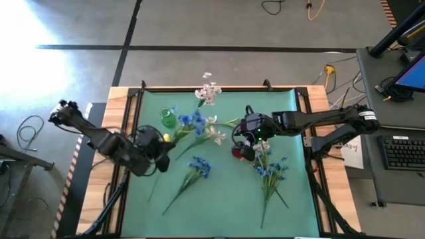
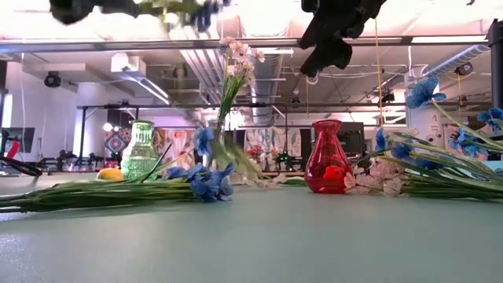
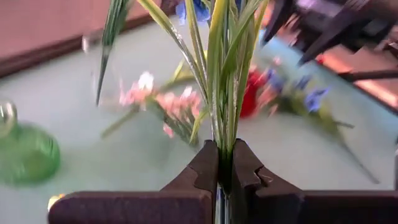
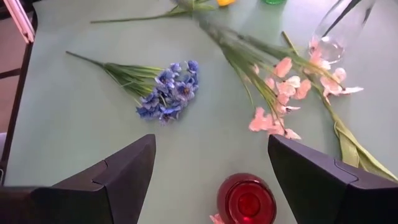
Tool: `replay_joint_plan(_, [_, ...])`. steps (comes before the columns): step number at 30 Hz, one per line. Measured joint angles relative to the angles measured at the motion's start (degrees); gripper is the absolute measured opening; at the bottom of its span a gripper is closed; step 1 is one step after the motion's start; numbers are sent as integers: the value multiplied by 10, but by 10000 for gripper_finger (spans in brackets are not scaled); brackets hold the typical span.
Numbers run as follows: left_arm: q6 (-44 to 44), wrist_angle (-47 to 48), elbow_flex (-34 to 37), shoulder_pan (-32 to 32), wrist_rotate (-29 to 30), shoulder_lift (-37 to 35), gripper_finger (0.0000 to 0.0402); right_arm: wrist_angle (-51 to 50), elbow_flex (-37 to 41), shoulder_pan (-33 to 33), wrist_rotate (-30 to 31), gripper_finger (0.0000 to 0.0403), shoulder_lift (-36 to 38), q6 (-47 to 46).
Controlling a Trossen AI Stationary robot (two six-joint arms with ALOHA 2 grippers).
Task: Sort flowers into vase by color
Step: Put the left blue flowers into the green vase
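Note:
My left gripper (image 1: 158, 150) is shut on a blue-blossomed stem (image 1: 189, 123) whose blossom end points toward the clear vase. My right gripper (image 4: 211, 168) hangs open above the red vase (image 4: 247, 202). A clear vase (image 1: 208, 99) at the far edge holds a pink-white spray (image 1: 209, 91). One blue bunch (image 1: 198, 166) lies flat on the mat's middle, and more blue stems (image 1: 272, 169) lie near the red vase (image 1: 238, 151). A pink-white spray (image 1: 216, 133) lies between the vases. A yellow bud (image 1: 166, 137) lies beside my left gripper. My left gripper pinches the bundle of thin green stalks (image 3: 224, 152) between its two fingers (image 3: 202, 168), which lie across the stalks. The stem is lifted off the mat, and its leaves and blue blossom (image 3: 199, 9) reach out beyond the fingertips.
A green mat (image 1: 226, 199) covers the table inside a wooden frame (image 1: 119, 96). The near part of the mat holds only stalk ends. A desk with a keyboard (image 1: 402, 153) stands to the right, and cables lie on the floor beyond the far edge.

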State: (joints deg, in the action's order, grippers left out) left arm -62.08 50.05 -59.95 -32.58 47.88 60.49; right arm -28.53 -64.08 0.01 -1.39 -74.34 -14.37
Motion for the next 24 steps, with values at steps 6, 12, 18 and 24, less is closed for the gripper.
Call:
replay_joint_plan(6, [93, 1, -83, 1, 34, 6, 0, 1, 12, 0, 0, 302, 0, 0])
replay_joint_plan(12, [163, 26, -163, 1, 60, 20, 0, 3, 15, 0, 0, 302, 1, 0])
replay_joint_plan(18, [237, 21, -174, 1, 112, 23, 0, 13, 16, 9, 0, 302, 1, 11])
replay_joint_plan(24, [353, -123, -113, 2, 130, -1, 0, 48, 19, 26, 0, 302, 1, 20])
